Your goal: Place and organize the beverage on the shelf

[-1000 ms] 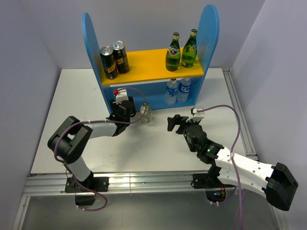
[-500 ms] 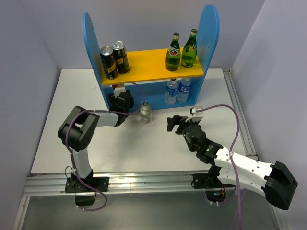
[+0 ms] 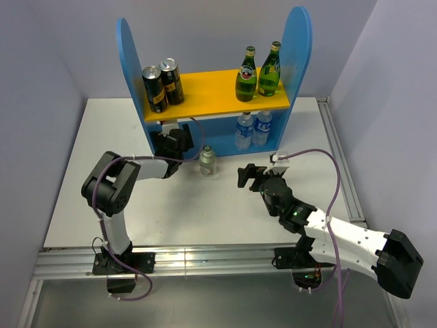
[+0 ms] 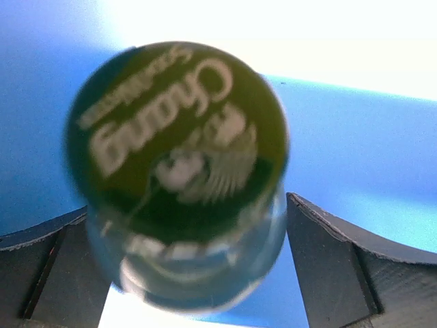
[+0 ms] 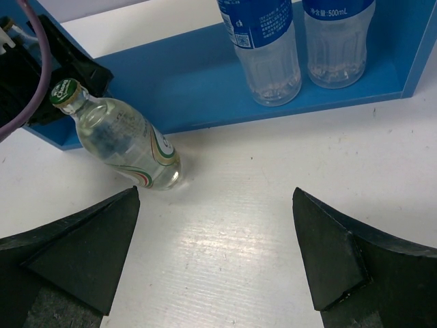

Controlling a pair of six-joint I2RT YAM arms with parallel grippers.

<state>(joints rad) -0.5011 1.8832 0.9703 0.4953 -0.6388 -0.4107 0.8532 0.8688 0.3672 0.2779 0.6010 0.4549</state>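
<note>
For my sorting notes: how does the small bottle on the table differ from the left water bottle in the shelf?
The small bottle stands on the table, outside the shelf; the water bottle stands inside its lower level. The small bottle is short and squat; the water bottle is taller. The water bottle has a wide blue label; the small bottle has a pale one. Both are clear and upright.

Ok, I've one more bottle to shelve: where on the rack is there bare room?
Upper board: bare middle between the cans and the green bottles. Lower level: a gap between the left gripper, jaws open around a squat bottle, and the water bottles. Both ends of each level are crowded.
</note>
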